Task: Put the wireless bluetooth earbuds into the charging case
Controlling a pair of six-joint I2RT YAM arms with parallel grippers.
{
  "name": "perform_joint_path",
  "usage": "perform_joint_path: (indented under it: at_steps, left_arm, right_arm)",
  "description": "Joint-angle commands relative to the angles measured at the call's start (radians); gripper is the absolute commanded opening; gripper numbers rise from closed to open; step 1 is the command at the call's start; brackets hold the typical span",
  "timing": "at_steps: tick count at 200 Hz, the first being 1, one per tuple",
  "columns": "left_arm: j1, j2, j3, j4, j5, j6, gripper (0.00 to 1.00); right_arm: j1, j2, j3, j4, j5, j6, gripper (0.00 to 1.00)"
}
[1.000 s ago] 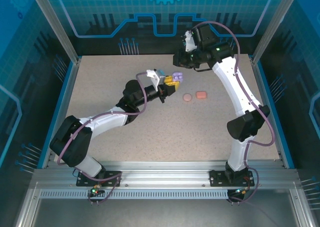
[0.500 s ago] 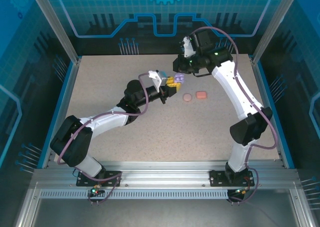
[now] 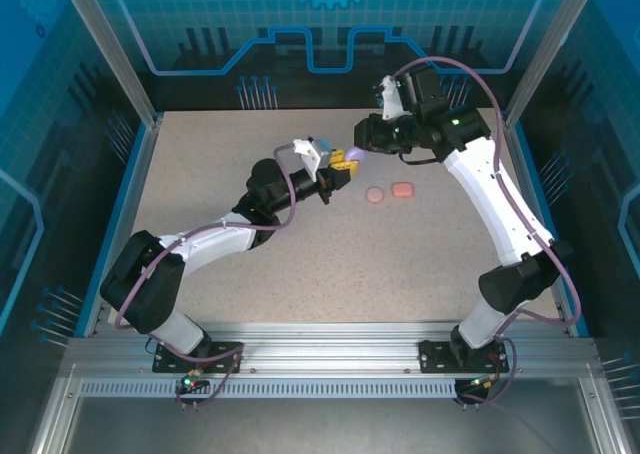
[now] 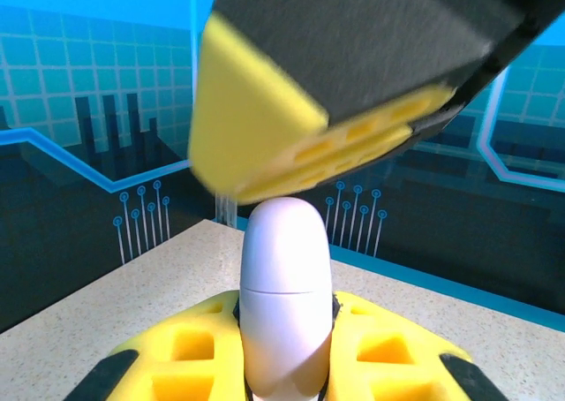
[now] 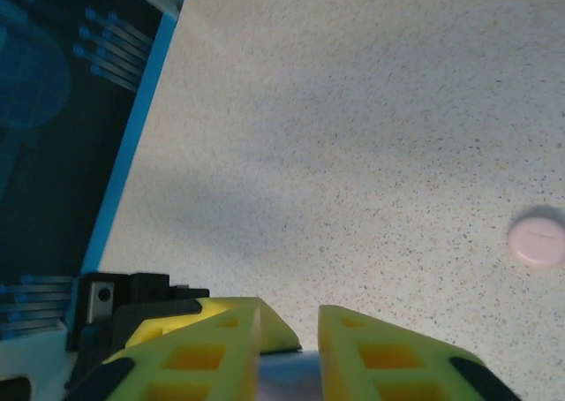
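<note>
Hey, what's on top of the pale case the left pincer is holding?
One yellow-padded finger of the right pincer hangs just above the closed pale case, gripped upright by the left pincer. Whether they touch is unclear; the case's inside is hidden.

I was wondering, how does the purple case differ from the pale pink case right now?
The purple case is clamped in the jaws of the left gripper, while the pale pink case lies free on the table. From the left wrist view the purple case looks elongated and pale lilac; from the right one the pale pink case shows as a round pink disc. Both appear shut.
</note>
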Motion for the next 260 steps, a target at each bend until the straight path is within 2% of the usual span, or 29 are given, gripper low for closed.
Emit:
perform_joint_path:
  at_steps: [1, 44, 86, 121, 182, 260]
  left_arm:
    - [0.007, -0.013, -0.012, 0.047, -0.026, -0.017, 0.0]
    - [0.009, -0.022, -0.071, -0.008, -0.109, -0.092, 0.0]
    - [0.009, -0.018, -0.09, -0.194, -0.209, -0.251, 0.0]
    - [0.009, 0.033, -0.091, -0.294, -0.223, -0.401, 0.0]
    - [0.014, 0.184, 0.019, -0.467, -0.202, -0.612, 0.0]
    - [0.041, 0.371, 0.177, -0.594, -0.146, -0.723, 0.0]
  right_arm:
    - [-0.059, -0.064, -0.015, 0.04, 0.051, 0.044, 0.38]
    - [-0.138, -0.159, -0.215, 0.118, 0.066, 0.061, 0.56]
    - [-0.154, -0.271, -0.517, 0.222, 0.1, 0.085, 0.63]
    - [-0.156, -0.336, -0.696, 0.277, 0.097, 0.101, 0.63]
    - [-0.161, -0.36, -0.783, 0.296, 0.129, 0.091, 0.64]
    - [-0.189, -0.384, -0.794, 0.294, 0.12, 0.09, 0.64]
